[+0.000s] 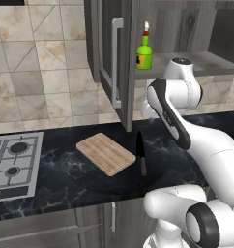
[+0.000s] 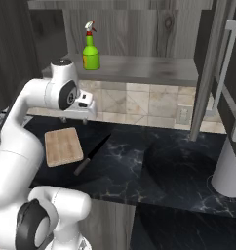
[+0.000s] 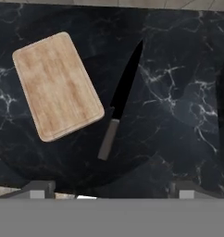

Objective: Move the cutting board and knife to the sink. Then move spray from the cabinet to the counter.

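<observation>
The gripper [image 3: 109,187] hung above the tabletop [image 3: 178,92] with its fingers spread apart and empty, looking straight down, probably to choose a first pick. The cutting board [image 3: 56,85] lay flat at ten o'clock in the hand view; the knife [image 3: 121,99] lay just beside it, toward the centre, handle nearest the gripper. The spray [image 1: 144,52] stood upright on the open cabinet's [image 1: 109,58] shelf [image 2: 139,68], untouched. A gas hob [image 1: 12,162] sat at the tabletop's left end.

a kitchen: gas hob [image 1: 15,162] set in a black marble counter [image 1: 65,179]; tiled wall [image 1: 41,68]; wall cabinet [image 1: 111,63]
</observation>
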